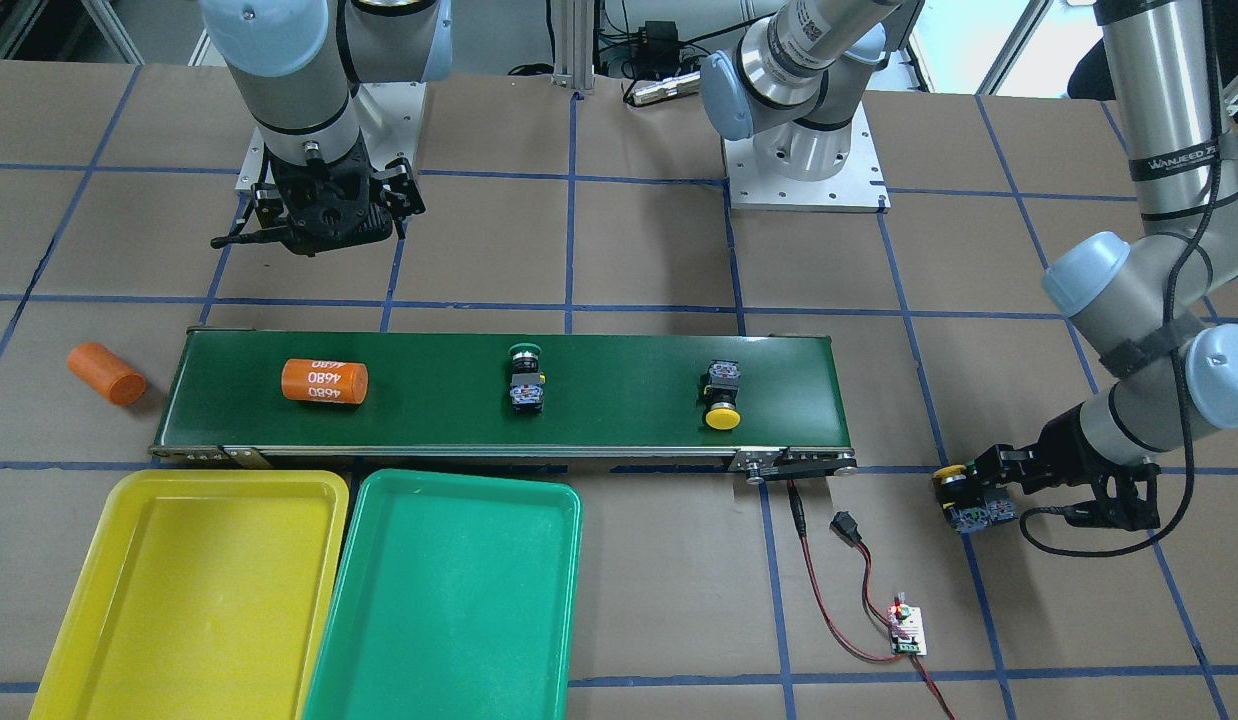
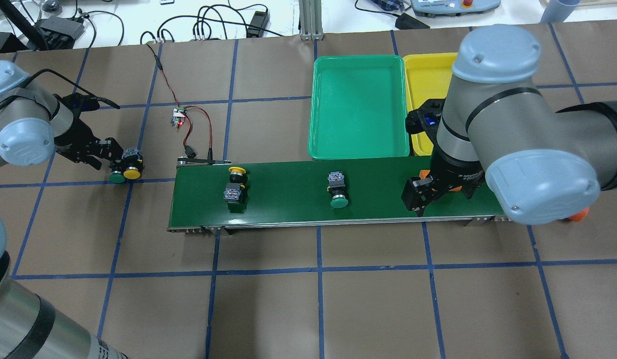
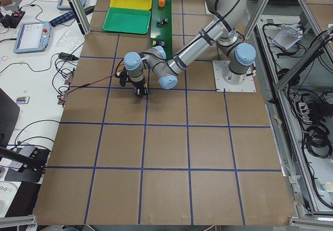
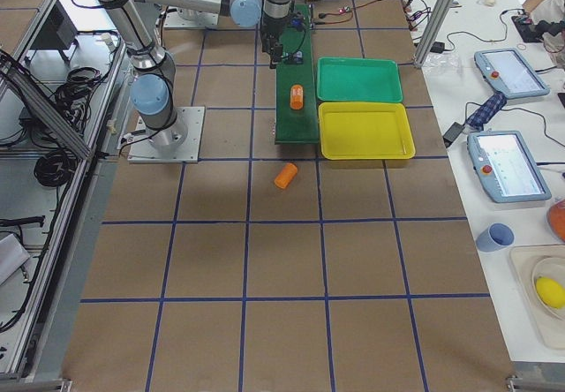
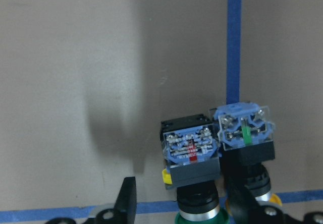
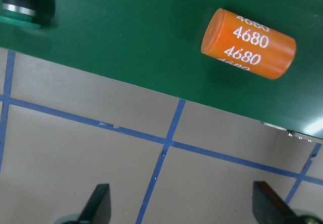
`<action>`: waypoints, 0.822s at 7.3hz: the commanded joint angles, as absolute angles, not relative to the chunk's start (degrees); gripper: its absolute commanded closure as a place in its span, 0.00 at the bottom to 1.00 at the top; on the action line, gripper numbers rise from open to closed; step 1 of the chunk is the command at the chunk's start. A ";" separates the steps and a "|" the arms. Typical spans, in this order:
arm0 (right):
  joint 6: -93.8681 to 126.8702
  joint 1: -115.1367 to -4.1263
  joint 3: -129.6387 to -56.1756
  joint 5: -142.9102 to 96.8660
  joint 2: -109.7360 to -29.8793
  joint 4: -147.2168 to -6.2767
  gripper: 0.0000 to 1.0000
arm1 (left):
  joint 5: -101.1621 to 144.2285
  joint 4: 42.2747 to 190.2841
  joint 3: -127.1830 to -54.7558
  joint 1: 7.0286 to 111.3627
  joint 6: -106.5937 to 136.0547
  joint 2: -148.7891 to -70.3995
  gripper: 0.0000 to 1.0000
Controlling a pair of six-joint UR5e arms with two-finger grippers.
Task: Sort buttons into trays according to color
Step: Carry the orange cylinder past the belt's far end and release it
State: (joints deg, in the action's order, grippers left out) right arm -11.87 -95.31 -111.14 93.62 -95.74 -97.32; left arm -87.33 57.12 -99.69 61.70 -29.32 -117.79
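Two small push-button switches on black contact blocks, one green-capped [image 2: 117, 176] and one yellow-capped [image 2: 133, 172], lie touching on bare desk just past the long dark-green conveyor belt [image 1: 619, 345], toward the edge opposite the robot. Probably because they crowd each other, the left gripper [image 2: 113, 157] comes in low and nearly vertical. Its jaws are apart, seemingly astride the green-capped one, and clamp nothing yet. Another green switch [image 1: 525, 378] and yellow switch [image 1: 721, 396] wait on the belt. The shallow yellow plastic tray [image 1: 229, 478] and green plastic tray [image 1: 459, 478] sit along that same edge, neither holding a button. The right gripper [image 2: 421, 197] hangs straight down, spread wide and empty, near the orange cylinder marked 4680 [image 1: 324, 381].
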 commanded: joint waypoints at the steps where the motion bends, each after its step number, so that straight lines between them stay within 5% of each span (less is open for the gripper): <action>1: -11.86 -95.36 -113.03 93.86 -95.54 -101.41 0.00 | -87.36 57.13 -99.49 61.70 -29.36 -118.73 0.31; 4: -11.25 -95.45 -114.60 93.08 -95.19 -105.02 0.00 | -87.36 57.04 -99.32 61.70 -29.27 -119.79 0.32; 5: -10.99 -95.45 -115.31 91.86 -95.10 -106.33 0.00 | -87.36 57.13 -99.32 61.70 -29.35 -119.71 0.52; 6: -10.73 -95.45 -116.01 88.80 -95.10 -106.87 0.00 | -87.36 57.13 -99.06 61.70 -29.70 -119.71 0.88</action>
State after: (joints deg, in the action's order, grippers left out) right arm -11.05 -95.44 -115.09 91.73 -95.15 -105.75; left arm -87.36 57.10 -99.24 61.70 -29.41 -119.69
